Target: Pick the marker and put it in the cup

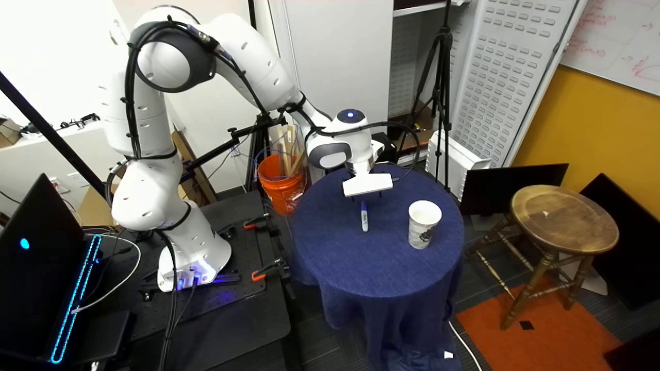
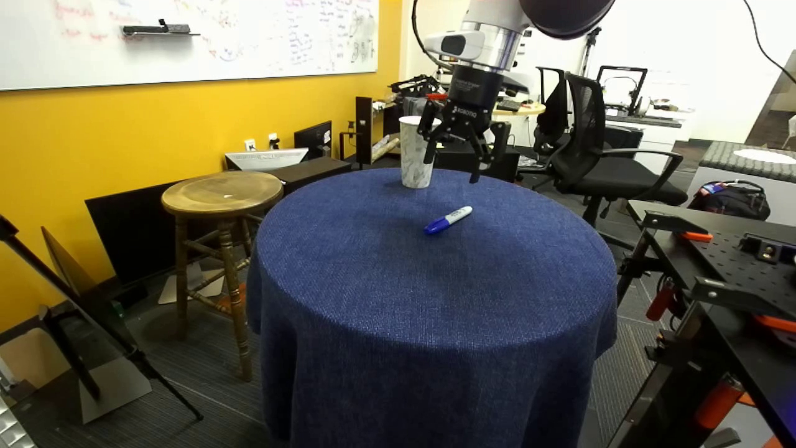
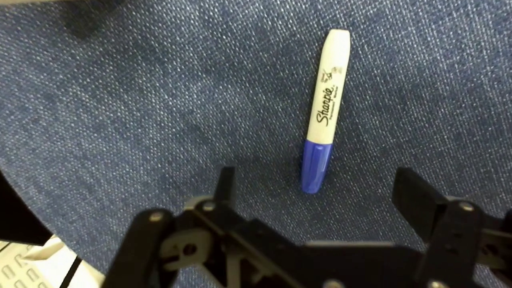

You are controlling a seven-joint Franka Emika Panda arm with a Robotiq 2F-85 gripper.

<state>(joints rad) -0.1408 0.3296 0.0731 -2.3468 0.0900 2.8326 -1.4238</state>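
Observation:
A white marker with a blue cap lies flat on the round table with a dark blue cloth; the marker shows in both exterior views (image 1: 364,219) (image 2: 449,220) and the wrist view (image 3: 323,108). A tall white patterned paper cup (image 1: 423,225) (image 2: 415,155) stands upright on the table (image 1: 356,268) (image 2: 435,286). My gripper (image 1: 366,197) (image 2: 453,168) (image 3: 316,171) is open and empty above the cloth, apart from the marker. In the wrist view the blue cap points toward the gap between the fingers. The cup's inside bottom is hidden.
A wooden stool (image 1: 564,219) (image 2: 222,194) stands beside the table. An orange bucket (image 1: 282,183) with wood pieces and a black tripod (image 1: 441,93) stand behind it. The robot's black bench (image 1: 247,304) is close to the table's edge. A cream edge (image 3: 24,1) shows at the wrist view's top left.

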